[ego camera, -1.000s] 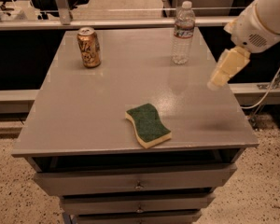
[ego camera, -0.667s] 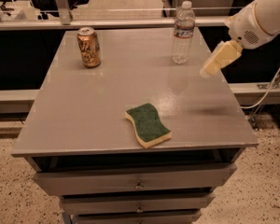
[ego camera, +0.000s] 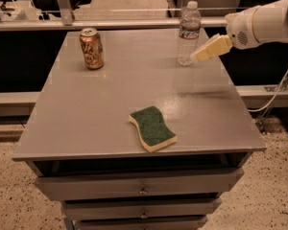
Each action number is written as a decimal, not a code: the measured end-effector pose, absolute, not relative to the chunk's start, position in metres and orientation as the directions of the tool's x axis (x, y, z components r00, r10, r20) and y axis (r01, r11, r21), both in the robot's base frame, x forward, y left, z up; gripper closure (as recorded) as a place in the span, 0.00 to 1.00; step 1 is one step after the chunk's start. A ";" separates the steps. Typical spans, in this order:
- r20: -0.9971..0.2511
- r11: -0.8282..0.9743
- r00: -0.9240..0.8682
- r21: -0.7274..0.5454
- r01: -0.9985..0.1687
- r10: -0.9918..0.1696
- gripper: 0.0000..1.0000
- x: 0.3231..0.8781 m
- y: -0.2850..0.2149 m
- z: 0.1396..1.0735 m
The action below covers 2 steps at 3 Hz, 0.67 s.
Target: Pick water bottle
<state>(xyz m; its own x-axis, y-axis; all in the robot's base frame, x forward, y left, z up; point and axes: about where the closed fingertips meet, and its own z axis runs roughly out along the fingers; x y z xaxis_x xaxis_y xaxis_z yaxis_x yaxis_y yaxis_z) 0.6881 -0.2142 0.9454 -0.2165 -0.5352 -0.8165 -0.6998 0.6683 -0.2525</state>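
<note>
The water bottle (ego camera: 188, 32) stands upright at the back right of the grey table (ego camera: 110, 109). It is clear, ribbed, with a white cap and a white-red label band. My gripper (ego camera: 198, 57) comes in from the right on a white arm. Its cream-coloured tip is in front of the bottle and to its right, still short of it, well above the tabletop. I cannot see contact with the bottle.
A gold drink can (ego camera: 91, 48) stands at the back left. A green and yellow sponge (ego camera: 152, 128) lies near the front middle. Drawers sit under the tabletop. A metal rail (ego camera: 134, 24) runs behind the table. A cable hangs at the right.
My gripper has moved left and towards the back of the table, from beside the right edge to nearer the bottle, still in front of it. The bottle, can and sponge have not moved.
</note>
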 end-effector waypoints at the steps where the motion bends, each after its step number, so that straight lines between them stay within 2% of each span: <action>1: -0.885 0.711 -0.186 -0.200 -0.675 -0.426 0.00 0.715 -0.201 0.939; 2: -0.924 0.727 -0.165 -0.153 -0.669 -0.346 0.00 0.735 -0.187 0.934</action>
<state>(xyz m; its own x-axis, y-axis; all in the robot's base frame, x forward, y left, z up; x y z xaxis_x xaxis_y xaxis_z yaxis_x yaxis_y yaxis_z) 0.7345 -0.1865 0.9344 -0.1652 -0.3458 -0.9236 -0.6691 0.7274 -0.1526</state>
